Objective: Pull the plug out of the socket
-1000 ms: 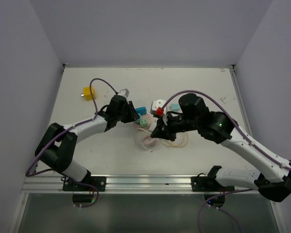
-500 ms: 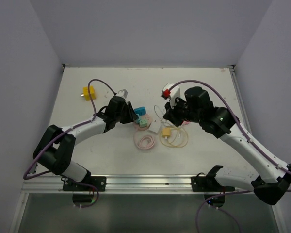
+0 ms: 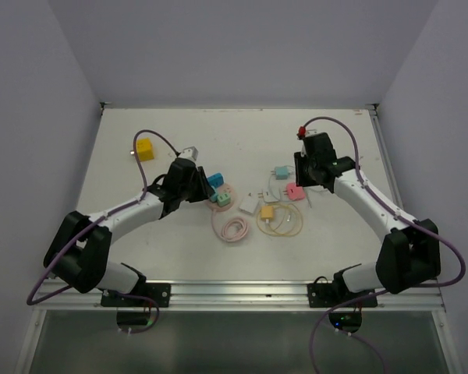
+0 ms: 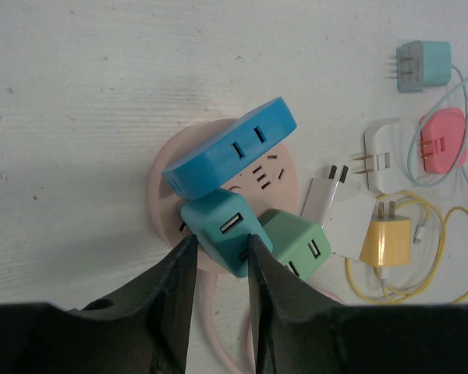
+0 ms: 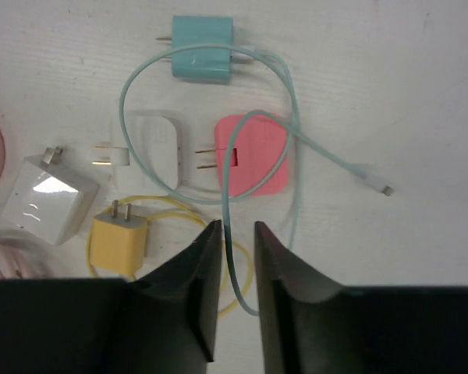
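i see left gripper (image 4: 222, 241) clamped on teal plug (image 4: 218, 222), between its tips, seated in pink socket (image 4: 159, 216); right gripper (image 5: 236, 227) slightly parted, empty.

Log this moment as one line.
left pincer: shut on teal plug in socket | right pincer: open, empty, by loose pink plug | blue plug, green plug: in socket

A white table (image 3: 242, 265) fills mid-frame, a metal rail (image 3: 234, 290) along its lower edge. Plain pale grey walls (image 3: 242, 47) enclose three sides.
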Robot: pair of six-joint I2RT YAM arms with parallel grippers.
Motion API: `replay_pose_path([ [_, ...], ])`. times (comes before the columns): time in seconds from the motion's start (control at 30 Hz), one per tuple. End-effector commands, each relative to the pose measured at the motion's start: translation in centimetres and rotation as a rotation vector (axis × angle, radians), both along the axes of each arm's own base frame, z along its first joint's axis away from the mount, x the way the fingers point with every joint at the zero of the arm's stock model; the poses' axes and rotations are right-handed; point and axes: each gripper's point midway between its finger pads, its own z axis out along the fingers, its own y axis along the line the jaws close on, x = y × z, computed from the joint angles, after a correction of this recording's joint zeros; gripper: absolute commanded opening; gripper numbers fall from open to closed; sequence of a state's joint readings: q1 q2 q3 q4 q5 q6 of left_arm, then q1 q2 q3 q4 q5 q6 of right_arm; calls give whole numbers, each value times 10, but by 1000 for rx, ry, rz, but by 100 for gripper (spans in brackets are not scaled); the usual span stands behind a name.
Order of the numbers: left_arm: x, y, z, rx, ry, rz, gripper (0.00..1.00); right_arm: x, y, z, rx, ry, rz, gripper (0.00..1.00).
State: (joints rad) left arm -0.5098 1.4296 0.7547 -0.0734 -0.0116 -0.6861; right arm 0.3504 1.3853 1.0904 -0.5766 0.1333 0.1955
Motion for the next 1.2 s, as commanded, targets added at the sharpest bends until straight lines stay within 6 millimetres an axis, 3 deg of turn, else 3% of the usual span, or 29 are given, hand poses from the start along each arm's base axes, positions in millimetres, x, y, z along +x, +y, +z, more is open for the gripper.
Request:
replay_pose_path([
  [0.0,-81,71,-81,330,343,-5,34,16,20,13,112,-68,-1,35],
  [0.1,-79,68,-81,320,343,-11,34,18,30,24,147,-102,55,53],
  [0.23,-77,64,-83,304,345,-19,34,14,48,43,165,-128,146,65],
  [0.37,-77,62,-85,300,350,-23,34,5,79,59,160,-179,257,71],
  [0.4,-76,62,-85,299,349,-23,35,0,98,64,176,-203,311,72],
  [0.5,-76,61,-86,296,350,-24,35,-11,131,66,222,-215,377,74],
  [0.63,-77,61,-86,292,350,-24,35,-10,155,67,215,-290,379,79],
  [0.77,-78,61,-87,291,351,-25,35,-17,191,59,267,-277,474,82],
  [0.8,-77,60,-87,289,348,-25,35,-21,201,46,257,-248,500,82],
  [0.9,-78,60,-88,287,351,-28,35,-28,227,37,264,-226,564,82],
  [1.17,-79,59,-89,279,353,-31,35,-26,254,1,250,-207,523,79],
])
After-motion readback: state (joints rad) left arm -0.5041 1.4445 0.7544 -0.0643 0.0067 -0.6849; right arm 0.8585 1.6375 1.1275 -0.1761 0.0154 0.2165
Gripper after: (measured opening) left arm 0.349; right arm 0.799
